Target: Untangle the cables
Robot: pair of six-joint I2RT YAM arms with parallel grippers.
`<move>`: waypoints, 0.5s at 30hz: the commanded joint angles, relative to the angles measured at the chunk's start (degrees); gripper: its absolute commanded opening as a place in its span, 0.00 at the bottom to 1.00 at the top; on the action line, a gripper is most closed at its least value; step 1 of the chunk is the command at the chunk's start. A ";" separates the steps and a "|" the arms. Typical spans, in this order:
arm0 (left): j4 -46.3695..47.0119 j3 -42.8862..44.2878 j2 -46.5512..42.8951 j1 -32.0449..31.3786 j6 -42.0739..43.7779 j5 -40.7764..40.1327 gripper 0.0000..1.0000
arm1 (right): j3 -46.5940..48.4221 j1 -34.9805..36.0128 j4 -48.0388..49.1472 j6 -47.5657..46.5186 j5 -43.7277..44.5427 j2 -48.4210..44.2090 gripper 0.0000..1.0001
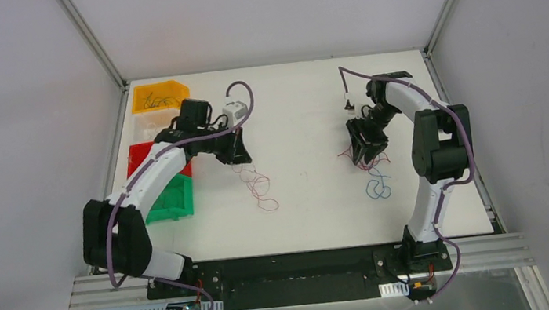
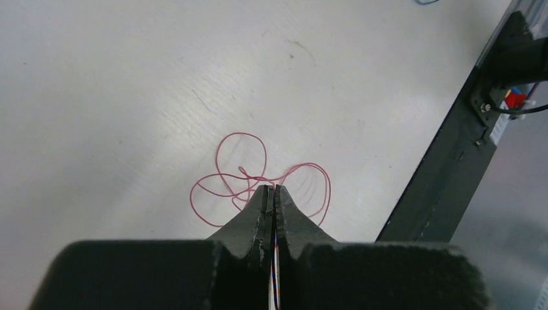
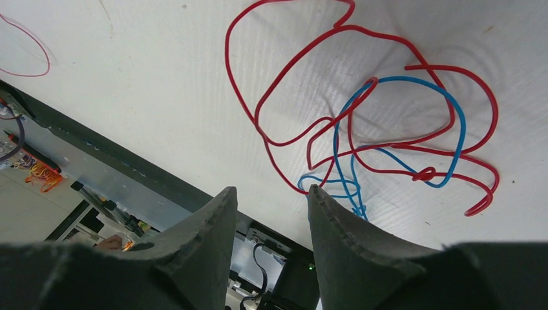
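At nine o'clock on the surface (image 1: 305, 111), the left claw (image 2: 272, 188) is pressed closed, seemingly pinching the looped pink cable (image 2: 245, 173). Toward three o'clock, the right claw (image 3: 268, 190) hangs partly open, gripping nothing, over the intertwined red cable (image 3: 423, 174) and blue cable (image 3: 413, 79).

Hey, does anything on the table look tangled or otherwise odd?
Yes. Below the open right gripper, the red cable and blue cable are intertwined, with a small knot in the red one. The pink cable at the shut left gripper lies apart.
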 commanded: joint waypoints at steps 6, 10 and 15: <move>3.71 -0.16 11.76 -3.58 6.55 0.15 0.07 | 1.44 -0.31 -3.21 -0.58 -2.27 -3.97 0.48; -0.66 -0.98 11.41 -4.04 10.80 5.74 0.42 | 0.26 -0.55 -3.21 -0.78 -2.63 -4.77 0.48; -4.53 -0.65 12.47 -5.32 13.20 6.86 0.72 | 0.53 -0.55 -3.21 -0.56 -2.95 -4.19 0.48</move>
